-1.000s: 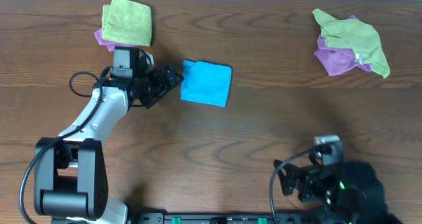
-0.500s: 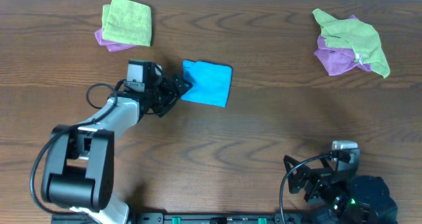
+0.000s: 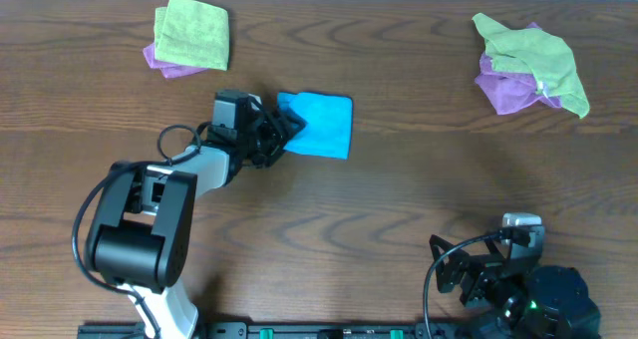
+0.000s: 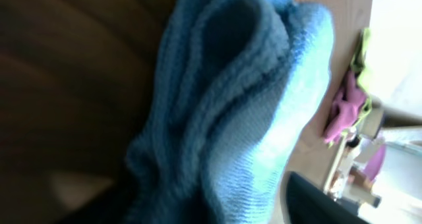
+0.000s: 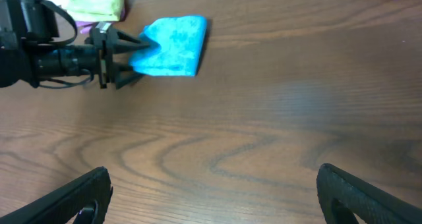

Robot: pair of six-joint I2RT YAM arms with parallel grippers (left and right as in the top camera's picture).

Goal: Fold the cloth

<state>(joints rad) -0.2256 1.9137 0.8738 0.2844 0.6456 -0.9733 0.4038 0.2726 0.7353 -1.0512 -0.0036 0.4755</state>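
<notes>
A blue cloth (image 3: 321, 126), folded into a rough square, lies on the wooden table left of centre. It also shows in the right wrist view (image 5: 175, 45) and fills the left wrist view (image 4: 264, 105), where its bunched layers are close up. My left gripper (image 3: 286, 132) lies low at the cloth's left edge, its fingers spread with the cloth's corner between them (image 5: 142, 53). My right gripper (image 3: 478, 274) is open and empty over bare table at the front right, far from the cloth (image 5: 214, 204).
A folded green cloth on a purple one (image 3: 189, 35) lies at the back left, just behind my left arm. A crumpled green and purple pile (image 3: 528, 65) lies at the back right. The table's front edge is under my right arm.
My left gripper has moved right along the table until its fingers reach over the blue cloth's left edge, which has bunched slightly. The right arm shifted a little right, then stayed still.
</notes>
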